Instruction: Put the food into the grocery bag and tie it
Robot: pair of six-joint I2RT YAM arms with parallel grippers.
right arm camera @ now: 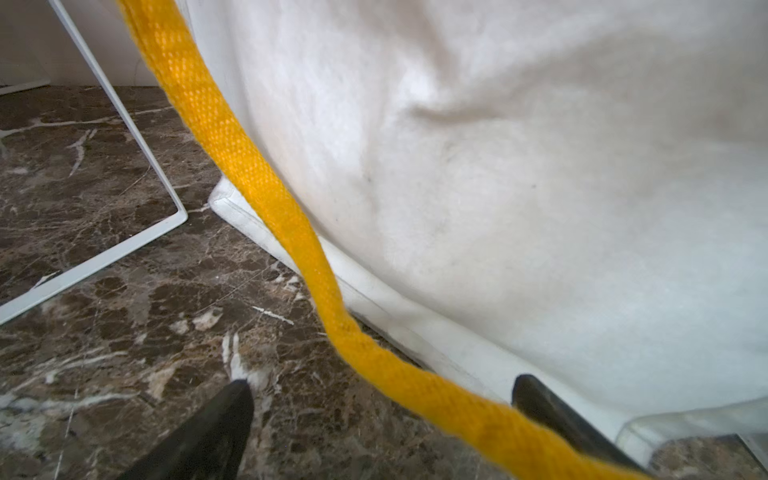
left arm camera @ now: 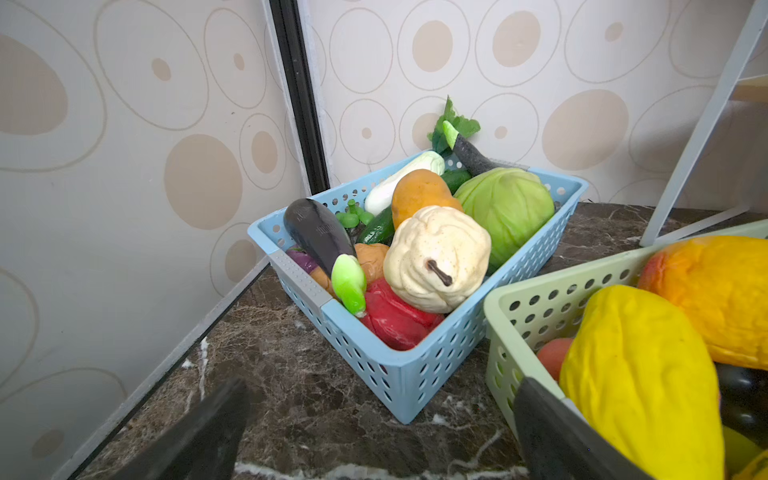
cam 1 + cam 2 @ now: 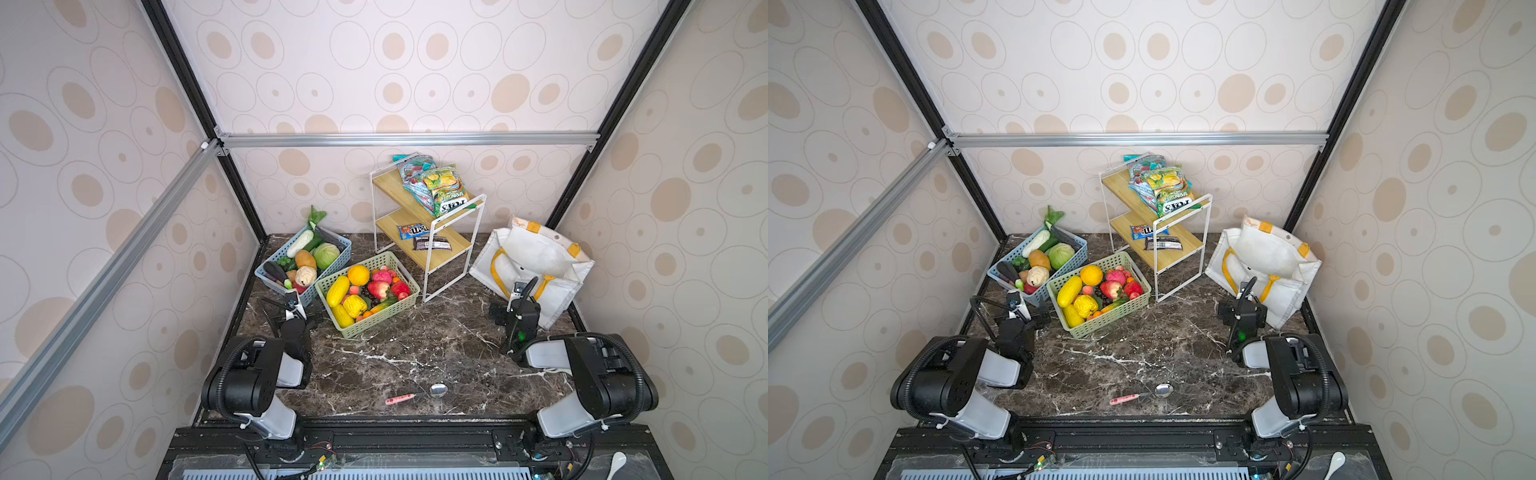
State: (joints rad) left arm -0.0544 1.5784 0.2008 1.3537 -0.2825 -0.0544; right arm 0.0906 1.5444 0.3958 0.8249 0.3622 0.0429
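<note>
blue basket (image 3: 332, 268), green basket (image 3: 374, 321), 2-tier shelf (image 3: 388, 183), snack bags (image 3: 444, 189), pink-handled spoon (image 3: 415, 395), marble table (image 3: 415, 353)

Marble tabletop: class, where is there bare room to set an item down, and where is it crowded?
The widest bare patch lies mid-table, bordered by the green basket, the spoon and the grocery bag. A narrower strip runs between the wire shelf and the bag. Back left is crowded: blue basket and green basket sit close together.
</note>
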